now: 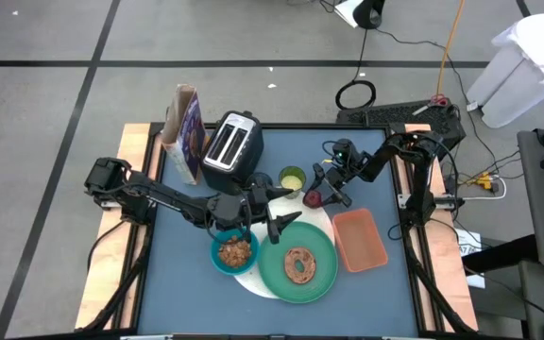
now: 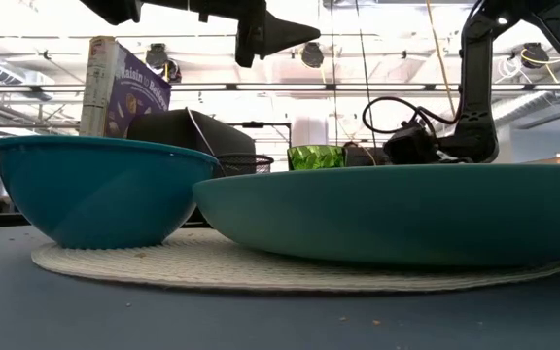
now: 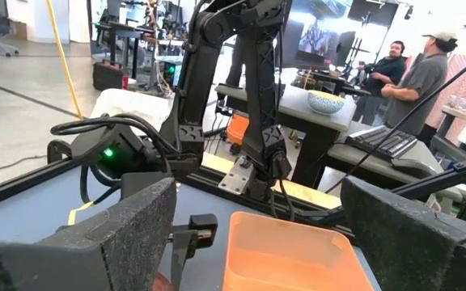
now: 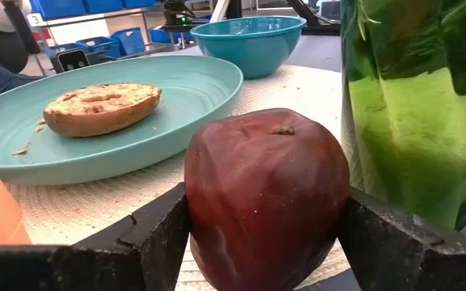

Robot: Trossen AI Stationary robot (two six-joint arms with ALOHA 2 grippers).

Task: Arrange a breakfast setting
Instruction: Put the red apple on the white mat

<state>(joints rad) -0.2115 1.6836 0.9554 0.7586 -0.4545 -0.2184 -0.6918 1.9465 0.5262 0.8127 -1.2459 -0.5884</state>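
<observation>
The small red fruit (image 4: 265, 194) sits between my right gripper's (image 1: 317, 195) fingers, right beside the yellow-green cup (image 1: 292, 178), at the far edge of the white round placemat (image 1: 253, 277). The large green plate (image 1: 298, 264) with a bagel and the small teal bowl (image 1: 234, 252) with cereal rest on that white placemat. My left gripper (image 1: 286, 205) is open and empty, held high above the table between the toaster and the green plate. The black cup stands beside the toaster, and the metal spoon is out of view. My right gripper pinches the red fruit by its two opposite sides (image 4: 196, 210) between the two fingers (image 4: 148, 238), its stem end up. The fingers come nearly level from the table's right side. I cannot tell whether the fruit's underside rests on the white placemat's edge.
An orange tray (image 1: 359, 238) lies right of the green plate. A silver-black toaster (image 1: 232, 146) and a cereal box (image 1: 185, 132) stand at the far left. People stand in the room beyond the table (image 3: 415, 73).
</observation>
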